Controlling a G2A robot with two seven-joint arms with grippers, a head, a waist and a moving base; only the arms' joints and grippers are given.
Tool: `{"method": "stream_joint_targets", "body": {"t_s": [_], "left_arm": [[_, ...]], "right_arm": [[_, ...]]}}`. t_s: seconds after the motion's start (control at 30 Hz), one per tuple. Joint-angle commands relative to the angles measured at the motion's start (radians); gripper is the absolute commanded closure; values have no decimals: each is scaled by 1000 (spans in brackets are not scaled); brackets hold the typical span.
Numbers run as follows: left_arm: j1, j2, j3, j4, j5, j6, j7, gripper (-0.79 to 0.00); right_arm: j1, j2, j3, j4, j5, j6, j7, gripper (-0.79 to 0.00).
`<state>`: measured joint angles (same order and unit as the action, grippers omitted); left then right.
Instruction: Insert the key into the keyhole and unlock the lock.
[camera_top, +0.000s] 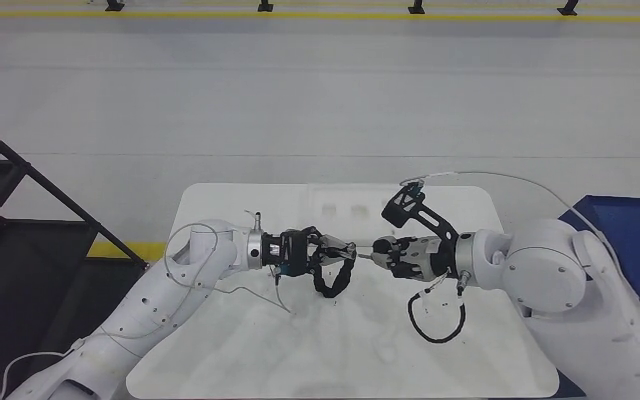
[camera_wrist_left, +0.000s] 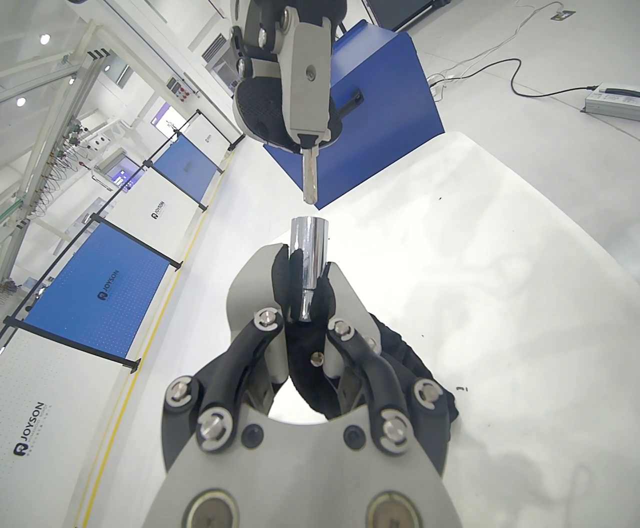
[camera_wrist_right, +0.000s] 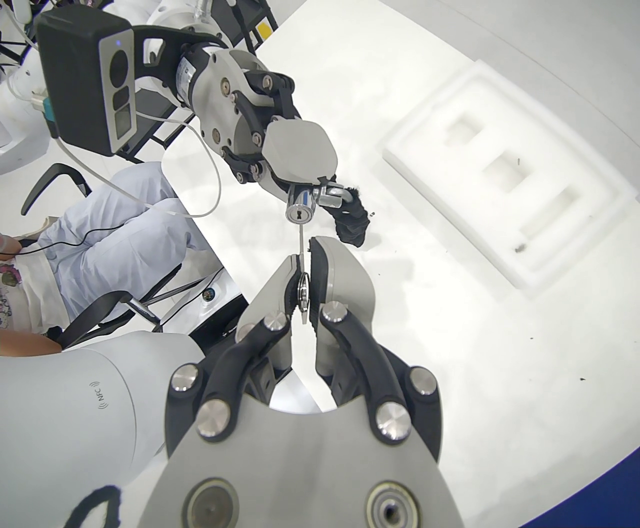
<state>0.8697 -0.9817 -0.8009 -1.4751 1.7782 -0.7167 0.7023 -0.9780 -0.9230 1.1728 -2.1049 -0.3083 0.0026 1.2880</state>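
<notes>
The lock is a chrome cylinder with a black looped cord hanging from it. My left gripper is shut on the lock and holds it above the table's middle. The keyhole face points toward my right gripper. That gripper is shut on the head of a small silver key. The key's blade lines up with the cylinder's end, with a small gap between tip and face. In the top view both grippers meet tip to tip, left and right.
A white foam tray with rectangular recesses lies on the white table behind the grippers. A black cable loop hangs under the right arm. A blue cabinet stands off the table's right side.
</notes>
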Motion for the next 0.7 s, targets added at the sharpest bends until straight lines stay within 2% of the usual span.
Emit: {"method": "stream_joint_targets", "body": {"t_s": [0.0, 0.67], "left_arm": [[0, -1, -1, 0, -4, -3, -3, 0], [-1, -11, -7, 9, -13, -22, -15, 0]], "right_arm": [[2, 0, -6, 2, -3, 1, -5, 0], [22, 0, -36, 19, -8, 7, -25, 0]]}}
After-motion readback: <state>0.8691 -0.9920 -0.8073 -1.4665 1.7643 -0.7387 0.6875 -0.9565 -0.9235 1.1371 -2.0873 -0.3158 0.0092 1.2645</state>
